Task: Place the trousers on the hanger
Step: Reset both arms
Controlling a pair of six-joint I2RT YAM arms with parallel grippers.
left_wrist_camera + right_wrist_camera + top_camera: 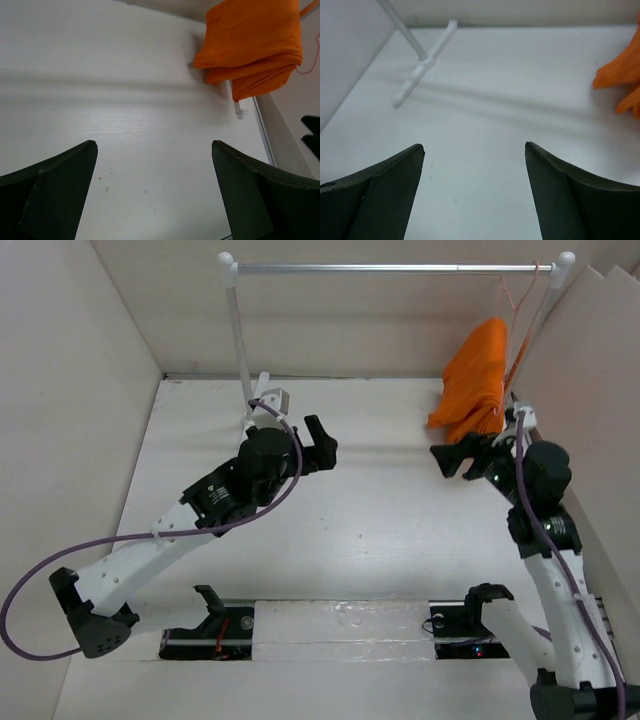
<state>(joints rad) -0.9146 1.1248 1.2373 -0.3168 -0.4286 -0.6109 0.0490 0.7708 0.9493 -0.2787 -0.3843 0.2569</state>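
Observation:
The orange trousers (pixel 477 380) hang folded over the thin pinkish-red hanger (pixel 524 335), whose hook sits on the silver rail (pixel 395 269) at its right end. The trousers also show in the left wrist view (pixel 252 45) and at the right edge of the right wrist view (pixel 625 82). My left gripper (pixel 323 448) is open and empty over the middle of the table, well left of the trousers. My right gripper (pixel 452 458) is open and empty, just below and in front of the hanging cloth, not touching it.
The rail stands on white posts (pixel 238 340) with a white foot (pixel 422 65) at the back left. White walls (pixel 70 390) close in left, back and right. Two black docks (pixel 215 625) sit at the near edge.

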